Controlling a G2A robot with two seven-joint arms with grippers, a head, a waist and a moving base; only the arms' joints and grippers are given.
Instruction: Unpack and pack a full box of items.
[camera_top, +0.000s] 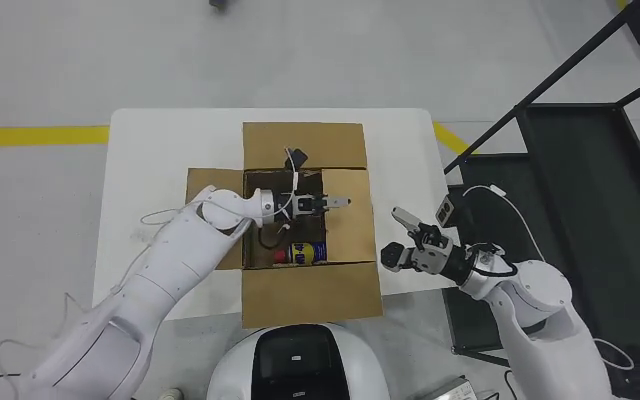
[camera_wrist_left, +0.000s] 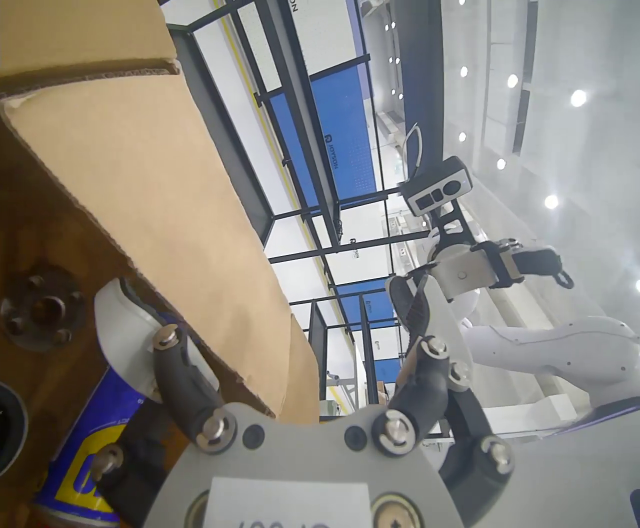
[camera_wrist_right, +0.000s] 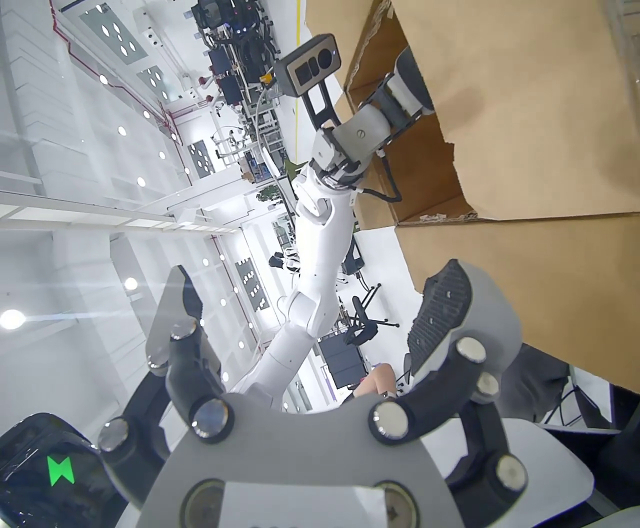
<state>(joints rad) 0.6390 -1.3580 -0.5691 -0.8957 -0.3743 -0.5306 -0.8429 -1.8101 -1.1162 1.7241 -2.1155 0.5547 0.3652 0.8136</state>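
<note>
The box (camera_top: 305, 145) sits open in the middle of the desk (camera_top: 150, 150) with three flaps folded out and the right one folded in over part of the opening; inside it, against the wall nearest the robot, lies a blue and yellow spray can (camera_top: 302, 252); beside it are darker pieces I cannot identify.

The risk I see is at the box's right flap (camera_top: 350, 225). The left pincer (camera_top: 330, 203) hangs at that flap's inner edge with its jaws spread wide and nothing held; in its wrist view the flap's cardboard edge runs between the two fingers. If I close from here, I judge it would pinch cardboard rather than an item; any lift would then drag or tip the box and disturb what remains inside. The can is round and lies on its side, so a glancing finger could roll it away along the box floor.

Relative to the left pincer, the can lies lower in the box and toward the robot's side; one finger is down inside the box near it, though I cannot tell whether they touch.

The right pincer (camera_top: 398, 238) is outside the box, just beyond the right flap and over the desk's edge; it is wide open and empty, well apart from the can.
</note>
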